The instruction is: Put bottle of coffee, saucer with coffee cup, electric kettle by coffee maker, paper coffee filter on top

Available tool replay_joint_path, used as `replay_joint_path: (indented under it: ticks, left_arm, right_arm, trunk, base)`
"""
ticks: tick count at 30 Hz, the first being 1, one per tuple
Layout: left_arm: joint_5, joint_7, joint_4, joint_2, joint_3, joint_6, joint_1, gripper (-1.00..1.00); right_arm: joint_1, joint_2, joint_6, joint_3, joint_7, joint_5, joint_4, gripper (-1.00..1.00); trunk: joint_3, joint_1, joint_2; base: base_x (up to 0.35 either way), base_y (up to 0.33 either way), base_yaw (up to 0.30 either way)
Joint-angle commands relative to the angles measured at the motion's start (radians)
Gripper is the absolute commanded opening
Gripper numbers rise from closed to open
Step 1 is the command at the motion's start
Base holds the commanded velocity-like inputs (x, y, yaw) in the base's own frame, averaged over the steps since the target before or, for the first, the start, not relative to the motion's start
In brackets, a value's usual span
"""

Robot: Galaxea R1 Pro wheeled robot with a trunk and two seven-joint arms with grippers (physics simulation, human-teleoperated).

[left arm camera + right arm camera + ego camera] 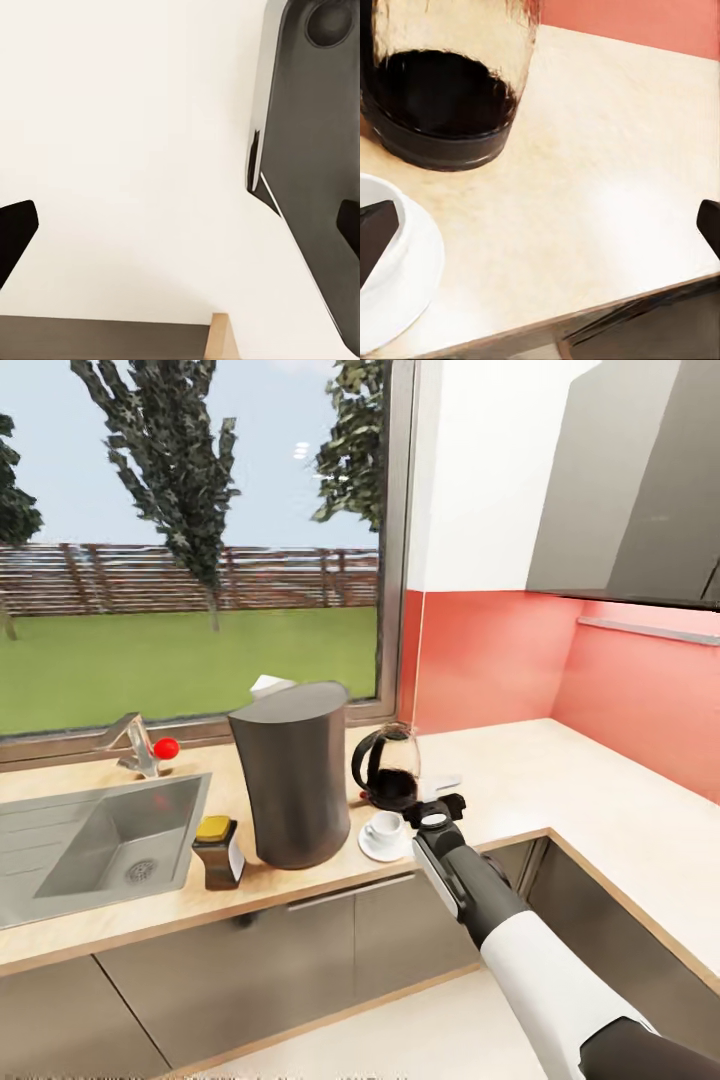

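the coffee maker (pixel 293 775) stands a little left of centre in the head view, on the kitchen countertop (pixel 560 780), with the paper coffee filter (pixel 270 684) showing as a white corner on its top rear edge. just left of it, near the counter's front edge, sits the bottle of coffee (pixel 217 852), yellow lid up, beside the sink (pixel 95 840). right of the coffee maker the electric kettle (pixel 388 766) stands upright with dark liquid in its lower half; in front of it the coffee cup (pixel 385 827) rests on the saucer (pixel 380 847). the right gripper (pixel 437 810) hangs just right of the cup and in front of the kettle; in the right wrist view its dark fingertips (pixel 376 232) sit wide apart at the frame's two sides with nothing between them, one tip over the cup's rim (pixel 382 217), the kettle (pixel 442 90) at upper left. the left gripper (pixel 180 232) is also spread wide and holds nothing, over a pale surface. a tap (pixel 135 745) with a red knob stands behind the sink under the window (pixel 190 540).
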Motion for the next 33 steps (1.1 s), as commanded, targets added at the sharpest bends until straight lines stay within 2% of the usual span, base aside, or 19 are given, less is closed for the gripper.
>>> replay_joint_path:
  ticks: [1,12,13,14,16,18,19,21,22,25,28,33]
  left_arm:
    - [-0.008,0.003,-0.001,0.000,0.008,-0.003,0.000,1.00]
    - [-0.008,0.004,-0.005,-0.001,0.005,-0.004,0.000,1.00]
    - [-0.008,0.004,-0.005,-0.001,0.005,-0.005,0.000,1.00]
    - [-0.008,0.004,-0.005,-0.001,0.005,-0.005,0.000,1.00]
    - [-0.008,0.003,-0.005,-0.001,0.003,-0.006,0.000,1.00]
    - [-0.008,0.003,-0.005,-0.001,0.002,-0.006,0.000,1.00]
    - [-0.008,0.002,-0.006,0.001,0.001,-0.007,0.000,1.00]
    - [-0.008,0.002,-0.006,0.002,0.001,-0.007,0.000,1.00]
    - [-0.008,0.001,-0.007,0.002,0.001,-0.007,0.000,1.00]
    - [-0.008,0.001,-0.007,0.001,0.001,-0.008,0.000,1.00]
    - [-0.008,0.000,-0.007,0.001,0.001,-0.009,0.000,1.00]
    - [-0.008,-0.001,-0.007,0.001,0.001,-0.009,0.000,1.00]
  right_arm:
    - [-0.001,-0.001,0.006,0.003,-0.007,-0.004,-0.001,1.00]
    - [0.000,-0.007,-0.009,0.004,-0.007,-0.006,0.032,1.00]
    - [0.001,-0.008,-0.048,0.003,-0.007,-0.006,0.051,1.00]
    - [0.001,-0.009,-0.125,0.003,-0.007,-0.005,0.080,1.00]
    - [0.002,-0.010,-0.337,0.003,-0.008,-0.005,0.170,1.00]
    - [0.002,-0.010,-0.482,0.003,-0.008,-0.005,0.256,1.00]
    - [0.002,-0.008,-0.627,0.004,-0.008,-0.007,0.373,1.00]
    - [0.002,-0.006,-0.688,0.004,-0.008,-0.008,0.421,1.00]
    - [0.002,-0.002,-0.766,0.004,-0.007,-0.024,0.506,1.00]
    - [0.005,0.006,-0.798,0.005,-0.005,-0.077,0.584,1.00]
    - [0.010,0.019,-0.804,0.005,-0.004,-0.113,0.624,1.00]
    - [0.051,0.050,-0.808,0.005,-0.003,-0.133,0.688,1.00]
  trunk:
    - [-0.002,0.000,-0.002]
    - [-0.002,0.000,-0.002]
    - [-0.002,0.000,-0.002]
    - [-0.002,0.000,-0.002]
    - [-0.002,0.000,-0.002]
    - [-0.002,0.000,-0.002]
    - [-0.002,0.000,-0.002]
    - [-0.002,0.000,-0.002]
    - [-0.002,0.000,-0.002]
    - [-0.002,0.000,-0.002]
    - [-0.002,0.000,-0.002]
    - [-0.002,0.000,-0.002]
  base:
    - [-0.155,-0.253,0.000]
    - [-0.193,-0.231,0.000]
    - [-0.233,-0.197,0.000]
    - [-0.234,-0.185,0.000]
    - [-0.204,-0.124,0.000]
    - [-0.108,-0.042,0.000]
    - [-0.012,-0.005,0.000]
    - [-0.006,-0.003,0.000]
    - [-0.001,0.000,0.000]
    - [0.000,0.000,0.000]
    - [0.000,0.000,0.000]
    - [0.000,0.000,0.000]
